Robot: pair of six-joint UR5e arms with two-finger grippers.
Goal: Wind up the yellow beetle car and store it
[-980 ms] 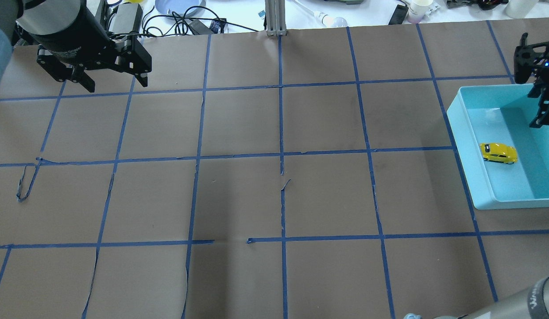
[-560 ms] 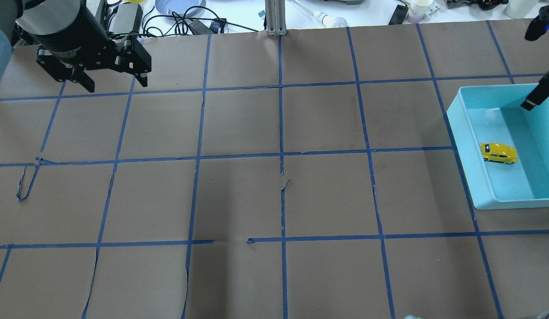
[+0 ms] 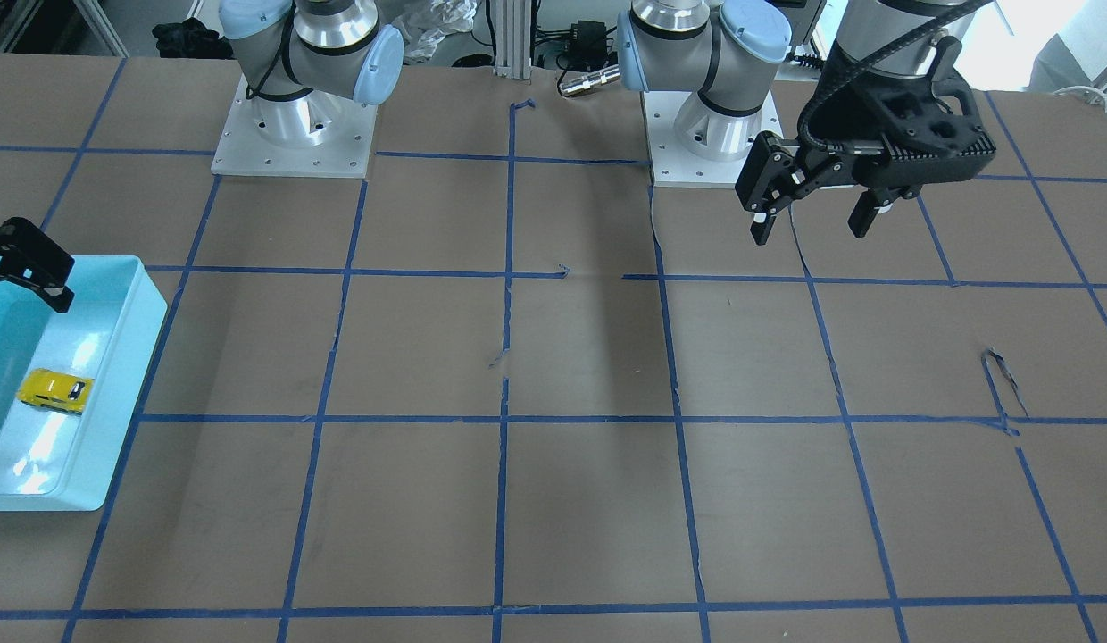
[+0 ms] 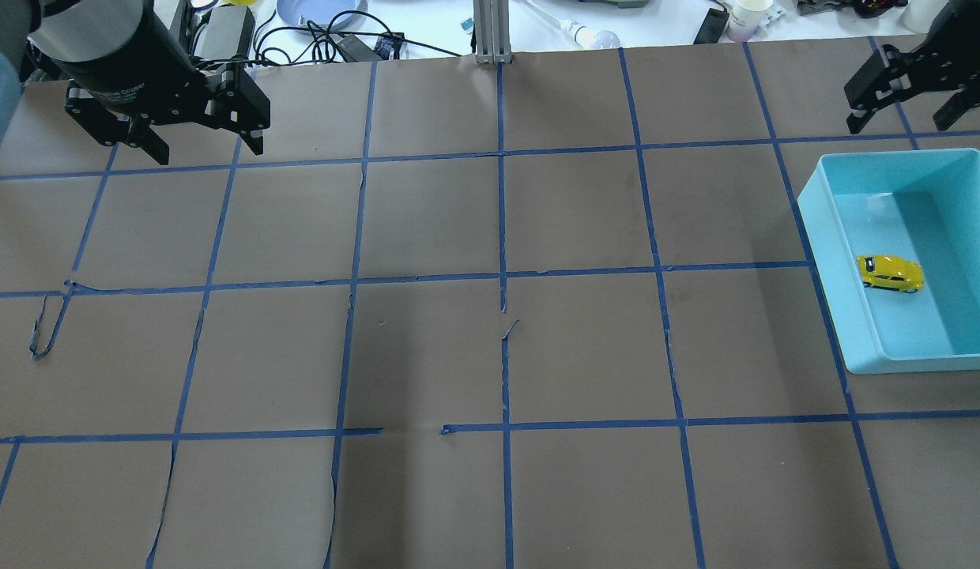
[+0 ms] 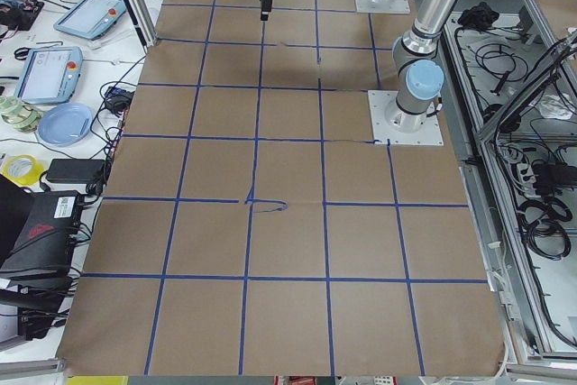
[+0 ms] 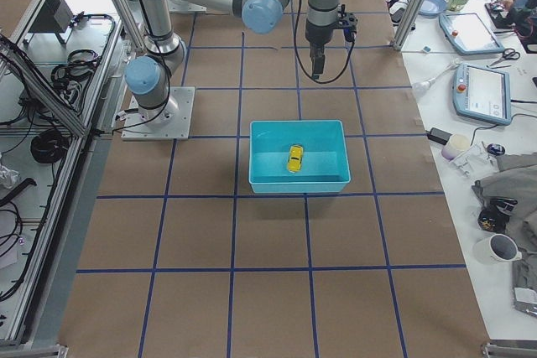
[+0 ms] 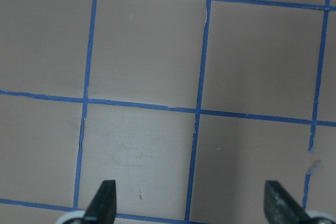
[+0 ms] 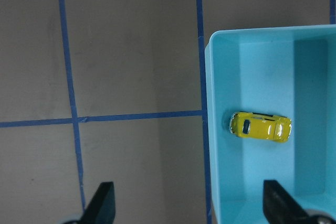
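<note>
At ten o'clock of the overhead view: left end effector (image 4: 208, 150), spread wide, gripping nothing, hanging above the bare worktop (image 4: 427, 221). Confirmed by its own wrist camera: only brown paper and blue tape between the fingertips.

Across the middle, just taped squares.

At two o'clock: right end effector (image 4: 899, 125), likewise wide open and empty, poised just past the far wall of the light-blue bin (image 4: 917, 363), at the bin's twelve o'clock, not touching it.

At three o'clock: the bin itself, with the yellow beetle car (image 4: 891, 273) upright on its wheels on the floor inside, nearer the nine o'clock wall but apart from it, well clear of both arms. Seen from the right wrist camera as well: inside the bin, off toward three o'clock, not between the fingertips.

Judged to be the closing step: stored and let go, nothing left in a grip. Impossible to tell from here whether wound up. Probably nothing more to do than lift the right arm clear and park. For any regrasp, would call for a move back over the bin toward six o'clock, a wrist turn to close across the narrow body, and a careful descent between the walls.
</note>
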